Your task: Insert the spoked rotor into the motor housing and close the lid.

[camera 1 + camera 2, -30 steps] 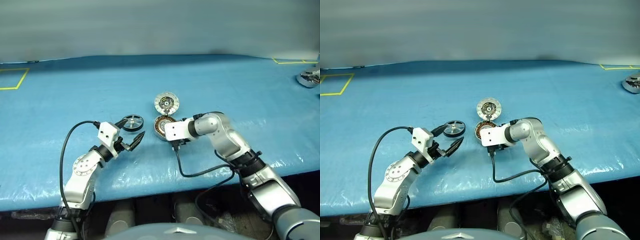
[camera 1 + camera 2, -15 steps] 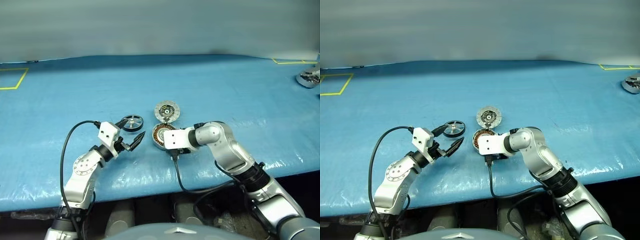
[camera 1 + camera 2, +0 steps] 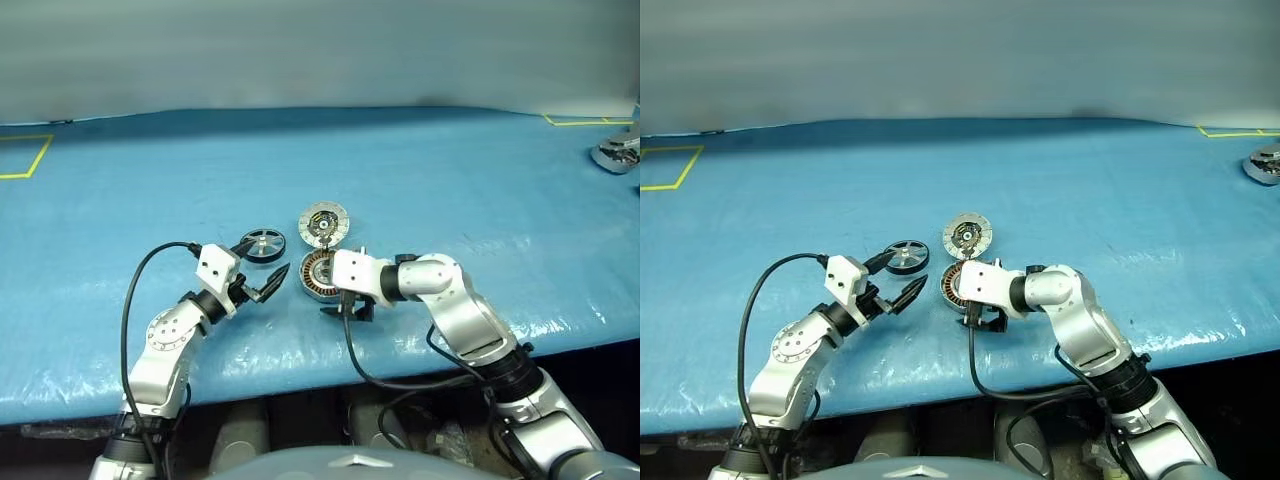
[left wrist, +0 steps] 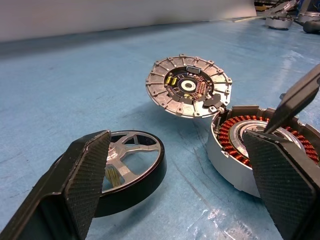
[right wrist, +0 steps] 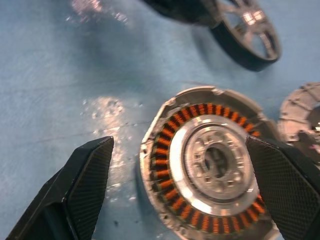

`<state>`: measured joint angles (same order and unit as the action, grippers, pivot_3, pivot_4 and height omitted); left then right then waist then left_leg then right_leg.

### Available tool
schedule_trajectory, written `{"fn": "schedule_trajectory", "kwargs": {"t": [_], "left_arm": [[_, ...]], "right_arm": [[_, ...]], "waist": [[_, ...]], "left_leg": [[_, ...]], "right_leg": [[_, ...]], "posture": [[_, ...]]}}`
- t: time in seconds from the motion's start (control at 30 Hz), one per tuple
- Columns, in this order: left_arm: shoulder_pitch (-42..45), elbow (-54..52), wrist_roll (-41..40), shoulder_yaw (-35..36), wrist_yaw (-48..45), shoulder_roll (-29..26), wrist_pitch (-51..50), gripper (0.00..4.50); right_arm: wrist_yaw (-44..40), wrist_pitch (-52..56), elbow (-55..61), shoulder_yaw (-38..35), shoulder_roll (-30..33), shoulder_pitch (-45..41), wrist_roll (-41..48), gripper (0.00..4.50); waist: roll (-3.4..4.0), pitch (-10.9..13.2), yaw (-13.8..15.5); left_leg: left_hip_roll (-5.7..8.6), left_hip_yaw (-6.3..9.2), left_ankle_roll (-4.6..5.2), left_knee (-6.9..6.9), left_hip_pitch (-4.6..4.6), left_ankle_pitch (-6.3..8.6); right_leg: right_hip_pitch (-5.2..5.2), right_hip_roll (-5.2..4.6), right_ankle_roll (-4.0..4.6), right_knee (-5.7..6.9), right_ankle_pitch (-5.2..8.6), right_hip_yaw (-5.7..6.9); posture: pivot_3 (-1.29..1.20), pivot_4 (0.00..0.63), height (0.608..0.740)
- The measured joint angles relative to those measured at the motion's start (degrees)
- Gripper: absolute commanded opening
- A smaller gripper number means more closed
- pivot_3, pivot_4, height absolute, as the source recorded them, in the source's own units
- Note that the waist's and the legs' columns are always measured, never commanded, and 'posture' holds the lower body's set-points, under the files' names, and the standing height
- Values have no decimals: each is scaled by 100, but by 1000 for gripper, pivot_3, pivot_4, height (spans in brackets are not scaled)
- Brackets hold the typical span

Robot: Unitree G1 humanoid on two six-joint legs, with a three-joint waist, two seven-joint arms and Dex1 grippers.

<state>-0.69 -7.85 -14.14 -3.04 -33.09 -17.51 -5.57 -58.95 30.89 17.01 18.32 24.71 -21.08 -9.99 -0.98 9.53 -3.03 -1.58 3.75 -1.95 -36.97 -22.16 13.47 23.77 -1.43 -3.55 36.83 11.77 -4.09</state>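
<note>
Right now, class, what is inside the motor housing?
The motor housing holds a ring of copper-brown windings around a silver centre. The spoked rotor lies outside it. What lies beneath the centre is covered.

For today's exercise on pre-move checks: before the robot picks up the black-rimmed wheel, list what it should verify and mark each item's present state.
1. Black-rimmed spoked rotor with silver hub lies free on the blue table cover, ungripped: ok.
2. Round silver motor housing with copper windings sits open side up, but the right gripper is over it: not ok.
3. Flat silver slotted lid is off the housing: ok; it seems propped on the housing's rim, flatness cannot tell.
4. Left gripper open, beside the rotor: ok.
5. Right gripper open, holding nothing: ok.
6. Right gripper clear of the housing for insertion: not ok, its fingers straddle it.
</note>
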Motion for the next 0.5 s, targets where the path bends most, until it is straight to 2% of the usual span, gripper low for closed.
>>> {"fn": "schedule_trajectory", "kwargs": {"t": [0.2, 0.3, 0.4, 0.5], "left_arm": [[6, 39, -18, -14, -195, -20, -20, 4500], [9, 45, -56, -41, -330, -57, -27, 4500], [10, 53, -71, -43, -452, -78, -48, 4500], [44, 60, -74, -87, -558, -77, -59, 4500]], "right_arm": [[690, 380, 46, -1148, -114, 328, 790, 4449], [1170, 351, -355, -1644, 56, 737, 841, 4449], [1453, 324, -781, -2081, -49, 1157, 1151, 4449], [1796, 92, -1080, -2409, -278, 1222, 1426, 4449]], "waist": [[-5, 3, 48], [-5, 3, 91], [2, 7, 72], [5, 9, 7]], "left_leg": [[1, 0, 0, -3, -14, 0], [2, 1, 0, -4, -27, 0], [1, -3, 1, -1, -35, 1], [0, -5, 2, -4, -34, 0]], "right_leg": [[8, -1, 0, -4, 0, 0], [16, -1, 0, -8, 0, 1], [29, 0, -1, -7, -1, -3], [30, 1, -1, -1, -1, -5]], "posture": [[0, 150, 740], [0, 150, 740], [0, 150, 740], [0, 150, 740]]}}
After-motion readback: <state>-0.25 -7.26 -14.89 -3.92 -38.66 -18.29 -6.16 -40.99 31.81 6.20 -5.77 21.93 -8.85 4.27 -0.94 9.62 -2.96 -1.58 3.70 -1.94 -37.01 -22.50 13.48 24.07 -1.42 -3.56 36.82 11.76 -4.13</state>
